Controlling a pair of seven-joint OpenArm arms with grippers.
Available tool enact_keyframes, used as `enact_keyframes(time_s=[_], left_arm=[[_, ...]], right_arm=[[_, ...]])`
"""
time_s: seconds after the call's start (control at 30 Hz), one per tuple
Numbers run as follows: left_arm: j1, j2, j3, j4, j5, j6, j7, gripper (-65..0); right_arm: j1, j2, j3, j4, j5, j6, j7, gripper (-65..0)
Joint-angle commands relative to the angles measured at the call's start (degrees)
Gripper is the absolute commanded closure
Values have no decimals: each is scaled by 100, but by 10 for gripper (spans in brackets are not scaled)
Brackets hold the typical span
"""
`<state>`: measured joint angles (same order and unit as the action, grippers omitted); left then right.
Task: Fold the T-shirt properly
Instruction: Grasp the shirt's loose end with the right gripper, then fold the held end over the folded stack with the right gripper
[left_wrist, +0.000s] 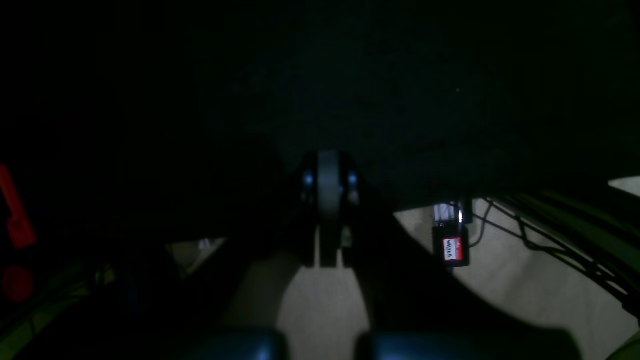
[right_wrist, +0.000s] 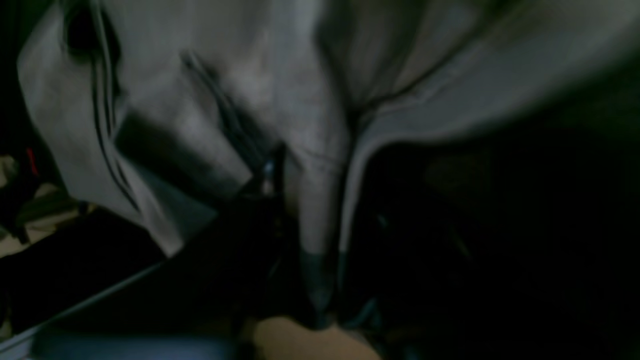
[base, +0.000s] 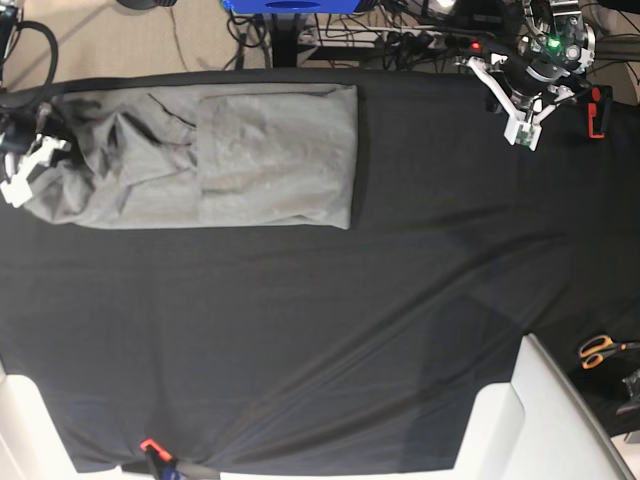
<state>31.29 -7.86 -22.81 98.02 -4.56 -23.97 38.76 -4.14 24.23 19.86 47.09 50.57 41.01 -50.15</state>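
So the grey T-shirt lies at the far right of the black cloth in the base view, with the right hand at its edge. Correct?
Not quite. The base view shows the T-shirt at the far left of the black cloth, with the right hand at its edge.

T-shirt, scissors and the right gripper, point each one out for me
T-shirt (base: 275, 155): base view, on the flat folded panel.
Scissors (base: 598, 350): base view, on the orange handles.
Right gripper (base: 30, 165): base view, between its fingertips, at the shirt's bunched end.
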Motion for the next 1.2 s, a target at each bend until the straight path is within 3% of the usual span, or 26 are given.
enact_keyframes(time_s=[0.0,0.33,0.63,0.73,0.97,1.17], left_arm=[[23,-45,-9,102,-23,10,-74,0],[14,-45,8,102,-32,10,-65,0],[14,-45,8,102,-23,10,-65,0],[14,-45,8,110,3,10,-74,0],[14,-54,8,110,3,10,-74,0],[5,-71,-36,110,12,10,-83,0]], right_arm=[[32,17,-65,-37,-428,-101,-343,0],[49,61,-56,887,-437,-101,-352,-5],[-680,-168,-74,3339,-437,-101,-361,-5],[-821,-194,-153,3990,-437,-704,-396,-5],[-962,-458,-1313,4966,-437,-2796,-361,-5],[-768,-625,-2447,5133,-437,-3974,-352,-5]])
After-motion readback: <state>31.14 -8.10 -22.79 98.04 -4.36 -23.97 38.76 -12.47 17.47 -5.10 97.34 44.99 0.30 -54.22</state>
